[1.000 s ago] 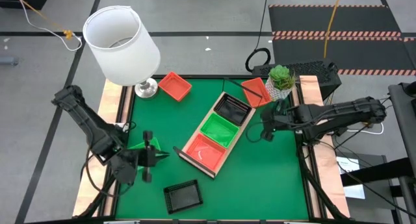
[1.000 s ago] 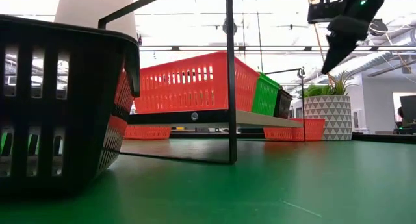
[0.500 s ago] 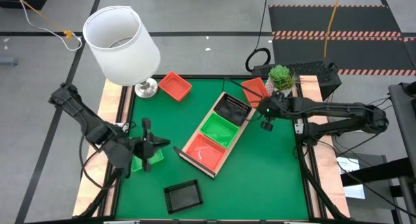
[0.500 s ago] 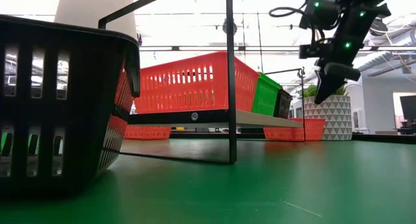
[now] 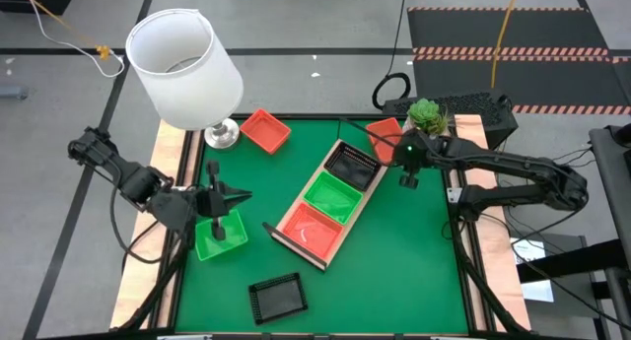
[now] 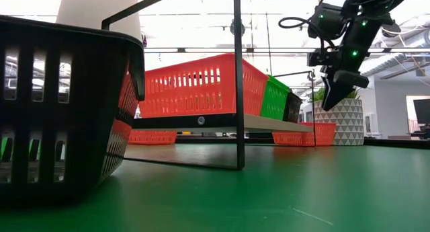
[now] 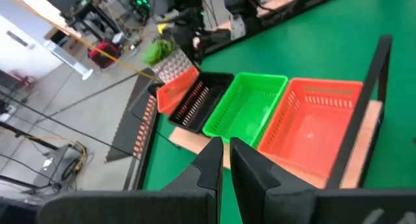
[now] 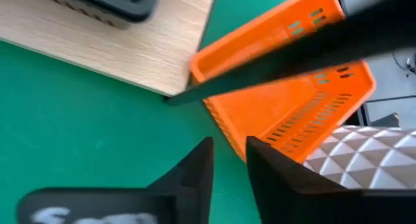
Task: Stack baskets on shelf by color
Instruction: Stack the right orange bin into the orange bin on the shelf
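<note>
The shelf (image 5: 279,237) lies slantwise mid-table and carries a black basket (image 5: 353,165), a green basket (image 5: 330,195) and an orange basket (image 5: 308,227). A loose green basket (image 5: 219,237) rests flat on the mat near the left edge. My left gripper (image 5: 217,194) hovers just beyond it, shut and empty, facing the shelf (image 7: 338,178). Another black basket (image 5: 276,298) sits near the front edge. One orange basket (image 5: 264,130) lies by the lamp base, another (image 5: 386,136) beside the plant. My right gripper (image 5: 406,177) hangs slightly open above the mat, next to that orange basket (image 8: 286,100).
A white lamp (image 5: 185,64) stands at the far left corner and a potted plant (image 5: 426,118) at the far right. In the low view the near black basket (image 6: 60,104) fills the left side. Bare green mat (image 5: 394,261) lies to the right of the shelf.
My left gripper has drawn back toward the far edge, away from the green basket, which now lies mostly in view on the mat. My right gripper has moved toward the far edge and come lower, nearer the orange basket by the plant.
</note>
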You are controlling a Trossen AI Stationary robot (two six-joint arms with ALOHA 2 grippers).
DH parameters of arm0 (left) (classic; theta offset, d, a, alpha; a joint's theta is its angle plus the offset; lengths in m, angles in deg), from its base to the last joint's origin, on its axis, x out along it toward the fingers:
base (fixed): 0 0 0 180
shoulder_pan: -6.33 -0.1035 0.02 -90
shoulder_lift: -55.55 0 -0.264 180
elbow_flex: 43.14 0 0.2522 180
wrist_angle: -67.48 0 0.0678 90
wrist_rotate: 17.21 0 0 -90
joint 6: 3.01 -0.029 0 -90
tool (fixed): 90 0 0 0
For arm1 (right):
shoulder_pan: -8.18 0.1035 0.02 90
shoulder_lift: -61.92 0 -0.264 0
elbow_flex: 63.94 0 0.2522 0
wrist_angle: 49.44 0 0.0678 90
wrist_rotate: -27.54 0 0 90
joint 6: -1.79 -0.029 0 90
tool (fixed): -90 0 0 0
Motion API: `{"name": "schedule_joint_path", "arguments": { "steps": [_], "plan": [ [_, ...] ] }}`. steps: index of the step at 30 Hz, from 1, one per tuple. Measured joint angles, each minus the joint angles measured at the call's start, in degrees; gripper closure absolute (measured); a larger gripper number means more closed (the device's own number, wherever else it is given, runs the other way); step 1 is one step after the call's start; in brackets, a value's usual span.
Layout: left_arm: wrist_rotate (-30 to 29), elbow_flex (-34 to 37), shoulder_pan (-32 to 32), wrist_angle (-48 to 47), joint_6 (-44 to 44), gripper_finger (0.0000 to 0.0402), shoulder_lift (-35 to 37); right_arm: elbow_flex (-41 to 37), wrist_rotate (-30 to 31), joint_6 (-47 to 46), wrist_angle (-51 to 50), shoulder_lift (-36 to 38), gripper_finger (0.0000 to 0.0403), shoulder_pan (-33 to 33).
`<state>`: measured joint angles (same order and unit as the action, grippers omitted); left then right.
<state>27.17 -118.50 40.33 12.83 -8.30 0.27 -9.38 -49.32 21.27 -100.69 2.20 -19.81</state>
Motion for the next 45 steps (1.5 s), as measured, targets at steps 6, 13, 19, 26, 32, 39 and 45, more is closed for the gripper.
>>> {"name": "schedule_joint_path", "arguments": {
  "steps": [6,13,19,26,32,39,45],
  "plan": [
    [0.3,0.0,0.0,-0.9,0.9,0.0371,-1.0,0.0,-1.6,0.7,0.9,-1.2,0.0257,-2.9],
    [0.3,0.0,0.0,-0.9,1.0,0.0371,-0.9,0.0,-4.5,4.3,5.0,-5.0,0.0234,-6.2],
    [0.3,0.0,0.0,-0.9,1.1,0.0371,-1.0,-0.6,-9.4,7.1,7.8,-6.5,0.0239,-8.3],
    [0.3,0.0,0.0,-0.9,1.2,0.0371,-1.0,-3.3,-14.9,3.2,13.2,-3.9,0.024,-10.3],
    [0.3,0.0,0.0,-0.9,1.3,0.0371,-1.0,-3.5,-14.2,0.6,11.0,0.2,0.024,-10.3],
    [0.3,0.0,0.0,-0.9,1.2,0.0371,-1.0,-3.7,-9.2,-0.2,10.0,0.5,0.0241,-10.3],
    [0.3,0.0,0.0,-0.9,1.6,0.0371,-1.0,-7.6,-9.1,3.8,14.6,0.6,0.0241,-10.6]
  ]
}}
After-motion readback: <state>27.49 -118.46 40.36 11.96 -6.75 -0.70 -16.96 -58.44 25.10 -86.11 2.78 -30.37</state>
